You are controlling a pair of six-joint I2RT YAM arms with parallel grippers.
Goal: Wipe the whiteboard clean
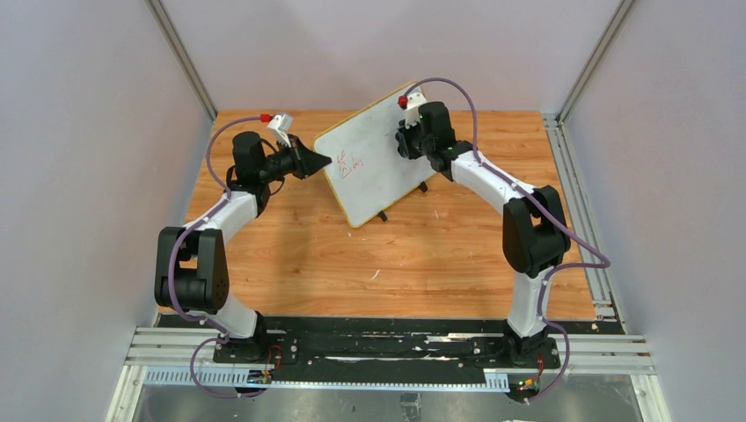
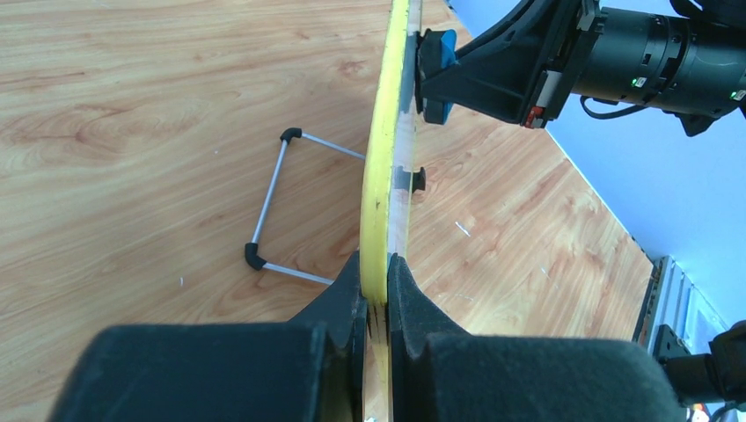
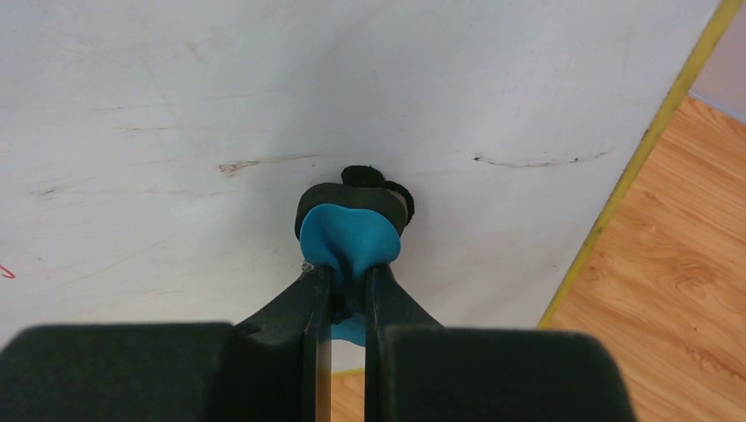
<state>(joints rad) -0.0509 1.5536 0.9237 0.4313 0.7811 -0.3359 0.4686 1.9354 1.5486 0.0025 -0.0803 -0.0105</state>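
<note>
Top external view puts me in the wiping step: left gripper point(image 1: 322, 161) clamped on the edge of the yellow-rimmed white whiteboard point(image 1: 380, 171) standing on the wooden table point(image 1: 352, 259), right gripper point(image 1: 404, 139) pinching a blue felt-faced eraser point(image 3: 350, 236) against it; next, I judge, sweep onto the red characters point(image 1: 350, 163).

Lab test cell, white panels point(image 1: 79, 132), aluminium rails point(image 1: 616, 352)

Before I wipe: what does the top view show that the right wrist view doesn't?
Top view only: left jaws clamped on the left edge of the whiteboard, beside most of the red writing. Right wrist only: blue eraser pinched in the right jaws, its black pad against the board, plus faint dark smudges. Both: the white surface and yellow rim.
</note>
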